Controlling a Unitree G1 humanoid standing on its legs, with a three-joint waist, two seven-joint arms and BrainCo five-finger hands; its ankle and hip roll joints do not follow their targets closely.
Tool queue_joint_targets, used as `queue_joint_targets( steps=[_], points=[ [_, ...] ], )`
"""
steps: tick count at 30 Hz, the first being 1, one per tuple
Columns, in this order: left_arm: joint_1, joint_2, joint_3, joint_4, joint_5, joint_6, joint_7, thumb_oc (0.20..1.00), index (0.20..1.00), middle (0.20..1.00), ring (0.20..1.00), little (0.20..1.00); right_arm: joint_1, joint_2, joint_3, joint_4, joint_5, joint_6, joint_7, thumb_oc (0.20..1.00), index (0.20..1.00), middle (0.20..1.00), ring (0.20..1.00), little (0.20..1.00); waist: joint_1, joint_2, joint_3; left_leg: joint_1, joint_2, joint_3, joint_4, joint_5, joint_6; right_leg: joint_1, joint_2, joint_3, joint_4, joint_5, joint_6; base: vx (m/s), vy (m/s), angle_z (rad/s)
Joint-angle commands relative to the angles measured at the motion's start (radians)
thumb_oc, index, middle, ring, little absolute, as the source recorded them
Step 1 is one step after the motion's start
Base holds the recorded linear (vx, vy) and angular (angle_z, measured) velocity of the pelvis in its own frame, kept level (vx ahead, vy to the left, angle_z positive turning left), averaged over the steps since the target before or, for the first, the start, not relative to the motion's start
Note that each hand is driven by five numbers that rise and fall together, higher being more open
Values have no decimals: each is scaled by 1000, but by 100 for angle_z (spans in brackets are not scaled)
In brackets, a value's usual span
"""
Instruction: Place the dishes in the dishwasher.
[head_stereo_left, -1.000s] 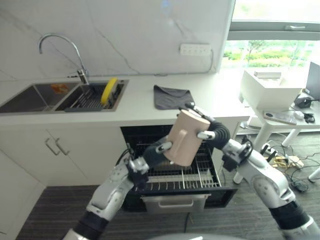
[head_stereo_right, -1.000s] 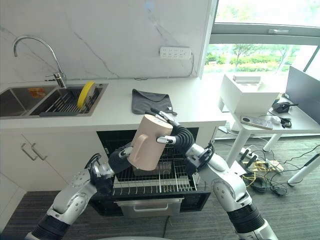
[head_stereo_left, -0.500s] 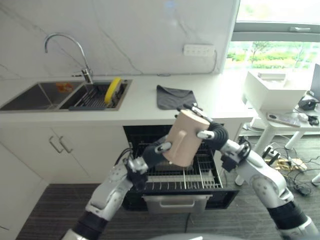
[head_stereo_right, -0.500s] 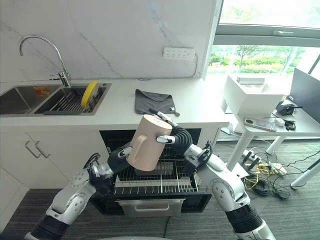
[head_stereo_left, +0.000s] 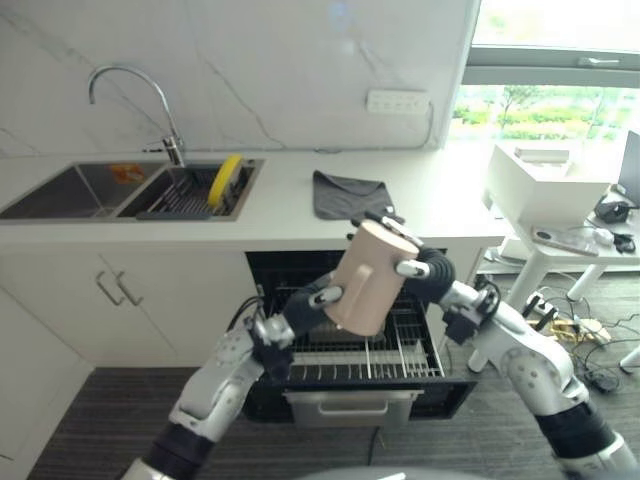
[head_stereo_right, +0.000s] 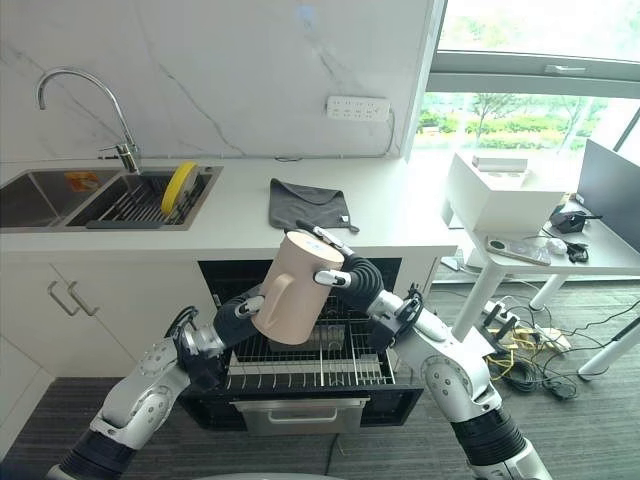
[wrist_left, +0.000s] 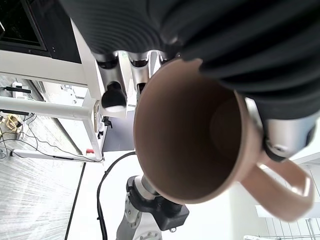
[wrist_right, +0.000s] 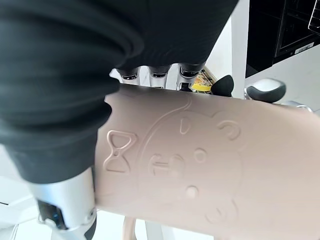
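A beige mug (head_stereo_left: 370, 278) with a handle hangs tilted, mouth down, above the pulled-out dishwasher rack (head_stereo_left: 400, 355). My right hand (head_stereo_left: 432, 272) rests open against its upper end, fingers lying over the base and thumb on the side. My left hand (head_stereo_left: 298, 315) grips the lower, open end from below. The left wrist view looks straight into the mug (wrist_left: 190, 135), with fingers (wrist_left: 114, 95) behind its rim. In the right wrist view the mug's embossed side (wrist_right: 200, 165) lies against the palm. The dishwasher drawer (head_stereo_left: 350, 405) is pulled out.
A yellow plate (head_stereo_left: 221, 181) stands in the sink's drying rack at the left, beside the faucet (head_stereo_left: 130, 90). A grey cloth (head_stereo_left: 347, 193) lies on the counter above the dishwasher. A white table (head_stereo_left: 560, 255) with a white box (head_stereo_left: 540, 180) stands at the right.
The view has shifted slightly. The mug and both hands keep nearly the same pose above the rack.
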Motion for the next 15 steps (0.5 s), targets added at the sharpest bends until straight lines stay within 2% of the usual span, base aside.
queue_joint_targets(
  steps=[1, 15],
  points=[
    [-106, 4, -17, -1, 26, -54, 7, 200, 200, 200, 200, 200, -127, 48, 16, -87, 28, 2, 63, 1000, 1000, 1000, 1000, 1000, 4, -8, 51, 89, 51, 36, 7, -41, -23, 7, -52, -71, 6, 10, 32, 0, 0, 0],
    [-111, 8, -17, 5, 39, -59, 2, 200, 200, 200, 200, 200, -140, 37, 28, -80, 6, 18, 69, 1000, 1000, 1000, 1000, 1000, 7, -10, 51, 92, 51, 40, 7, -43, -24, 8, -53, -80, 6, 11, 33, 0, 0, 0]
  ],
)
